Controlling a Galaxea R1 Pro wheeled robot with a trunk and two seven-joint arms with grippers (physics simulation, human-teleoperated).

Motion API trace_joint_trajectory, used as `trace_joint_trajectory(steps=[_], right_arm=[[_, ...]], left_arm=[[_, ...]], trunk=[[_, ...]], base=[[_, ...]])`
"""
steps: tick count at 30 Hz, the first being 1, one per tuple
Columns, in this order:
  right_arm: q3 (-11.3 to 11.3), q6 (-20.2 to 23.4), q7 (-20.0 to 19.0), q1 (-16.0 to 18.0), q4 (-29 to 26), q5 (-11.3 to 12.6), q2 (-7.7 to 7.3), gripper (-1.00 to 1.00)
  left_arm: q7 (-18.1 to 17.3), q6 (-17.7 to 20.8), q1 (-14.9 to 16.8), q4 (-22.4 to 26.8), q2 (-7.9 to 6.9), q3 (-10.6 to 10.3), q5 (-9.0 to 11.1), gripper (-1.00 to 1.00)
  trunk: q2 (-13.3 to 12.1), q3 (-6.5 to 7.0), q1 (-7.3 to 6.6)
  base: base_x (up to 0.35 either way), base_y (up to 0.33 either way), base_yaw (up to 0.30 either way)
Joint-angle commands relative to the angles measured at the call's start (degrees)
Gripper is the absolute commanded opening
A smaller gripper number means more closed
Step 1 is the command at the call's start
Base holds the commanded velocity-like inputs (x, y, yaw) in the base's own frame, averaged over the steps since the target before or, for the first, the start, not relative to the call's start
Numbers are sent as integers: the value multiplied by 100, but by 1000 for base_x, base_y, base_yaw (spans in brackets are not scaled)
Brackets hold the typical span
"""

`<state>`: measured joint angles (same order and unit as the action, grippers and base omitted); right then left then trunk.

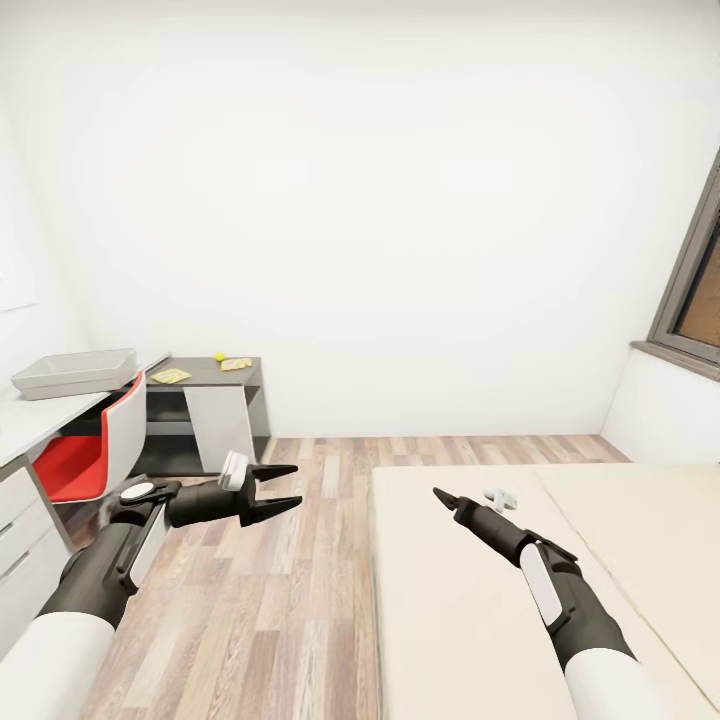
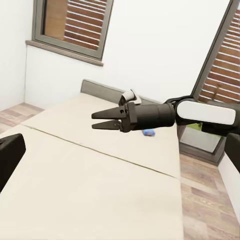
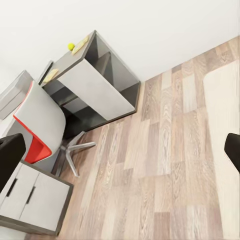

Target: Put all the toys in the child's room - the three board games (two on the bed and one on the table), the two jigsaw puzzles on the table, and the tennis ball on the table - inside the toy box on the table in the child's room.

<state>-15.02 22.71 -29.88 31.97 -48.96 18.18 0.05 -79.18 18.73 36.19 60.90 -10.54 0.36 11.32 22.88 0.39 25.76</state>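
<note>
Overhead, white walls close in the room, with a plank floor [image 1: 290, 560] below and a window [image 1: 695, 290] at the right. Next largest is the bed [image 1: 470, 620], its cream top plain and flat, filling the lower right of the head view. Along the left wall runs a white desk [image 1: 25, 420], joined at the corner to a darker table [image 1: 205, 375]. A red and white chair [image 1: 90, 450] is drawn up against the white desk. On that desk sits the toy box [image 1: 75, 372], a shallow grey bin. On the dark table lie two flat yellowish sheets [image 1: 170, 376], too small to make out, and the tennis ball [image 1: 219, 356] beside the farther one.

Both arms reach forward, empty. The left gripper [image 1: 278, 490] hangs over the floor beside the chair, its fingers spread. The right gripper [image 2: 102, 120] hovers over the bed, fingers level and spread wide open.
</note>
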Motion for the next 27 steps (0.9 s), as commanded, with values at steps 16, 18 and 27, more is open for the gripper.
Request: trace_joint_trajectory(steps=[16, 18, 27], right_arm=[[-10, 49, -9, 2, 0, 54, 3, 100], [-10, 49, -9, 2, 0, 54, 3, 100], [-10, 49, -9, 2, 0, 54, 4, 100]], left_arm=[[-18, 60, 2, 1, 0, 1, 10, 100], [-18, 60, 2, 4, 0, 0, 10, 100], [-18, 60, 2, 17, 0, 4, 10, 100]], trunk=[[4, -3, 2], [4, -3, 2], [4, -3, 2]], base=[[0, -59, 0], [0, -3, 0], [0, -133, 0]])
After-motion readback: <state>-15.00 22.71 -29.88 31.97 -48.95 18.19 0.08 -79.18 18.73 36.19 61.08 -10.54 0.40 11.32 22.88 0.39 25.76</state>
